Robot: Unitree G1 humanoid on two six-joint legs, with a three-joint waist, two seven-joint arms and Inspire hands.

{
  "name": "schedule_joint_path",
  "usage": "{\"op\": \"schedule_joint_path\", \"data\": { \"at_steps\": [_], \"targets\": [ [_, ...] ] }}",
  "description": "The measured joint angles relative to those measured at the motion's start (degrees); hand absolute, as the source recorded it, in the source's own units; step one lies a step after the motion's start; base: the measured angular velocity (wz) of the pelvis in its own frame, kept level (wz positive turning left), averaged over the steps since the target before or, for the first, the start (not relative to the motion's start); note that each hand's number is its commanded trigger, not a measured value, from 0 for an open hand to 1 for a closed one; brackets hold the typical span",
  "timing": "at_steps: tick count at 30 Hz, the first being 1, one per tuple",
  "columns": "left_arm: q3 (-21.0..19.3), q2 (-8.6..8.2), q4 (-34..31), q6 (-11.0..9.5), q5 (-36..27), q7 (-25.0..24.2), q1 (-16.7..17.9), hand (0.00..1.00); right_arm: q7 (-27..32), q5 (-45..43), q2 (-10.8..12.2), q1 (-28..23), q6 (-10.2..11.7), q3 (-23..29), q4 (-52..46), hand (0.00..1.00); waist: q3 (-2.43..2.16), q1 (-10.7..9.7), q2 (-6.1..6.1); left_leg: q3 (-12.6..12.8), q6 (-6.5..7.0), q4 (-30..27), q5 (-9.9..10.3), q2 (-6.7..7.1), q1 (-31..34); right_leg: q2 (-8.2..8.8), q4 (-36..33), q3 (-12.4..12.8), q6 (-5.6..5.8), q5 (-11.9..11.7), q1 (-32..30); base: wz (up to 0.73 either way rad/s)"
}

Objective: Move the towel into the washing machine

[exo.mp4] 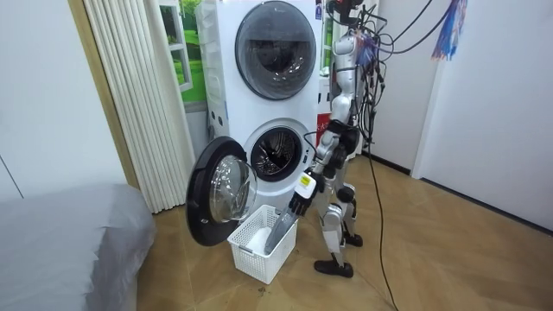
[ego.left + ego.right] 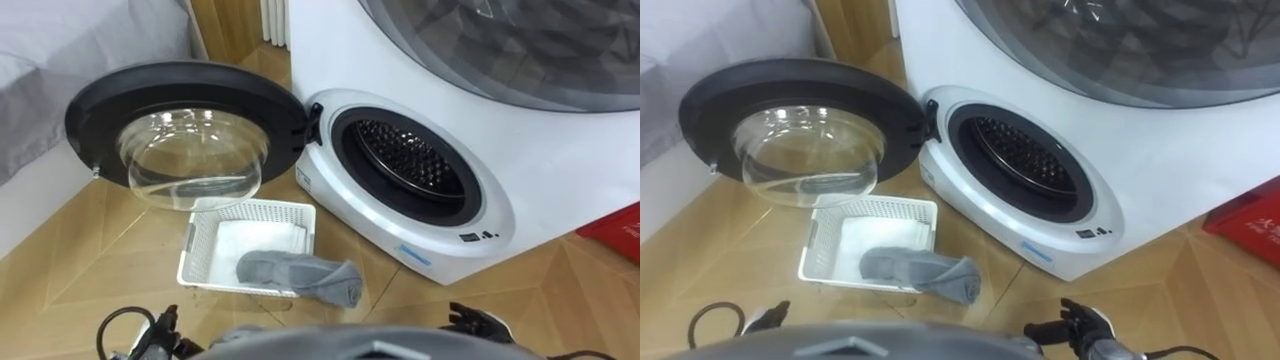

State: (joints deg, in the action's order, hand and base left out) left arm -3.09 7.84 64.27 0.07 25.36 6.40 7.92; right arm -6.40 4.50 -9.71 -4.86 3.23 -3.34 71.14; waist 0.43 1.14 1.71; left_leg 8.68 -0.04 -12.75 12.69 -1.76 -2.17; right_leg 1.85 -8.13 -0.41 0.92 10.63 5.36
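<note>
**Right hand** [image 2: 1085,325]: nearest item, low at the right of the eye views. Fingers loose, holding nothing, well apart from the towel.

**Left hand** [image 2: 768,316]: low at the left. Open.

**Towel** [image 2: 300,275]: grey, crumpled. Lies across the right rim of the basket, one end spilling over toward the floor. In neither hand, not yet in the machine.

**Basket** [image 2: 198,250]: white slatted plastic, set on the wooden floor [image 2: 90,250] just before the door. Looks light.

**Door** [image 2: 185,130]: round, dark frame, glass bowl. Swung wide open to the left, just beyond the basket.

**Washing machine** [image 2: 560,190]: white. Drum [image 2: 410,160] open, apparently empty. Second unit stacked above.

**Bed** [image 2: 50,70]: grey cover, far left.

**Red box** [image 2: 615,232]: far right, on the floor.

**Hazards, as judged:**
- May drag or tip the light basket if the towel snags on the rim when lifted.
- May leave a tail hanging over the door seal if gripped at one end only.
- May knock the open door on the swing across.
- May unsettle balance, since the low drum mouth calls for a stoop.
</note>
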Motion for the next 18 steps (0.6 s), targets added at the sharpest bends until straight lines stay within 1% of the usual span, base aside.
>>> {"op": "schedule_joint_path", "data": {
  "at_steps": [3,4,5,6,7,8,9,10,12,14,15,16,17,18],
  "targets": [
    [1.59,-0.03,0.00,-0.16,0.00,1.01,-1.40,0.00,0.05,-0.19,-0.21,1.13,-0.02,-0.87,0.07,0.00,-0.14,-0.27,0.01,-0.03,0.03,-0.12,-0.03,-0.02,1.30,0.01,-0.64,-0.29,0.00,0.00,-1.68,-0.03],
    [1.96,-0.02,0.01,-0.17,0.00,1.07,-1.71,0.00,0.07,-0.18,-0.26,1.49,-0.02,-1.43,0.16,0.00,-0.12,-0.33,-0.03,-0.03,0.03,-0.23,-0.03,-0.02,1.54,0.01,-0.64,-0.35,0.01,-0.01,-1.90,-0.04],
    [2.72,0.00,0.04,-0.24,0.00,1.65,-2.39,0.00,0.19,-0.27,-0.30,2.09,0.00,-2.30,0.22,0.00,-0.09,-0.86,-0.16,0.04,0.03,-0.53,-0.02,-0.04,2.04,0.04,-0.79,-0.80,0.01,-0.02,-2.31,0.00],
    [2.86,-0.01,0.09,-0.42,0.01,2.02,-3.39,0.00,0.27,-0.34,-0.19,2.70,0.16,-2.30,0.52,0.00,-0.03,-1.02,-0.33,-0.02,0.03,-0.77,-0.02,-0.12,2.63,0.05,-0.86,-1.38,0.00,-0.02,-2.73,0.00],
    [2.87,-0.02,0.08,-0.56,0.02,2.10,-3.91,0.00,0.30,-0.35,-0.14,3.02,0.32,-2.30,0.82,0.00,-0.05,-1.02,-0.39,-0.02,0.03,-0.77,-0.02,-0.14,2.87,0.04,-0.94,-1.39,0.00,-0.03,-3.06,0.00],
    [2.89,-0.09,0.09,-1.17,0.01,2.26,-4.92,0.00,0.31,-0.54,-0.12,3.73,0.46,-2.52,1.38,0.00,-0.06,-0.98,-0.65,-0.06,0.03,-0.88,-0.03,-0.20,3.58,0.01,-1.35,-1.41,0.00,-0.03,-3.89,0.00],
    [2.98,-0.29,0.08,-2.35,0.02,2.63,-5.78,0.00,0.32,-0.65,-0.13,4.58,0.48,-3.09,1.91,0.00,0.02,-0.93,-0.86,-0.03,0.04,-1.01,-0.03,-0.25,4.13,-0.03,-1.75,-1.59,0.00,-0.03,-4.61,0.00],
    [3.36,-0.34,0.07,-2.95,0.16,2.99,-6.08,0.00,0.31,-0.68,-0.11,4.98,0.49,-3.31,2.19,0.00,-0.06,-0.95,-0.98,-0.02,0.04,-1.09,-0.03,-0.26,4.52,-0.02,-1.76,-1.58,0.00,-0.03,-4.95,-0.04],
    [4.80,-0.72,0.06,-4.56,0.28,3.12,-7.89,0.00,-0.07,-1.16,0.14,6.69,0.59,-4.54,3.18,0.00,-0.06,-1.12,-1.09,0.05,0.05,-1.79,-0.05,-0.43,5.93,-0.07,-2.88,-1.63,-0.01,-0.02,-6.81,-0.08],
    [5.70,-0.99,0.16,-5.42,0.23,3.14,-9.30,0.00,-0.51,-1.36,0.60,8.19,0.66,-5.16,3.79,0.00,0.03,-1.06,-1.08,0.03,0.05,-2.58,-0.05,-0.70,7.26,-0.11,-4.53,-2.14,-0.04,0.00,-8.67,-0.16],
    [6.24,-1.58,0.26,-5.53,0.26,3.18,-10.28,0.00,-0.69,-1.30,0.77,9.16,0.81,-5.79,4.31,0.00,0.31,-1.18,-1.21,-0.07,0.06,-3.22,-0.05,-0.77,8.18,0.01,-5.83,-3.25,-0.05,0.01,-9.81,-0.13],
    [6.52,-1.90,0.59,-5.80,0.27,3.22,-10.90,0.00,-0.68,-1.32,0.83,9.53,0.96,-6.14,4.44,0.00,0.38,-1.35,-1.24,-0.17,0.06,-3.49,-0.05,-0.77,8.73,0.11,-6.37,-3.78,-0.05,0.01,-10.54,-0.06],
    [7.54,-2.27,2.29,-6.78,0.43,3.41,-12.60,0.00,-0.69,-1.30,1.04,10.47,1.07,-6.76,4.53,0.00,0.93,-1.55,-1.32,-0.27,0.06,-4.25,-0.05,-0.76,9.69,0.29,-7.44,-4.51,-0.06,0.02,-11.67,-0.07],
    [8.12,-2.52,4.74,-7.66,0.53,3.49,-14.71,0.00,-0.67,-1.31,1.50,11.14,1.07,-6.81,4.74,0.00,1.54,-1.55,-1.28,-0.28,0.09,-5.33,-0.03,-0.80,10.81,0.38,-8.73,-4.55,-0.08,0.04,-13.06,-0.09]
  ]
}}
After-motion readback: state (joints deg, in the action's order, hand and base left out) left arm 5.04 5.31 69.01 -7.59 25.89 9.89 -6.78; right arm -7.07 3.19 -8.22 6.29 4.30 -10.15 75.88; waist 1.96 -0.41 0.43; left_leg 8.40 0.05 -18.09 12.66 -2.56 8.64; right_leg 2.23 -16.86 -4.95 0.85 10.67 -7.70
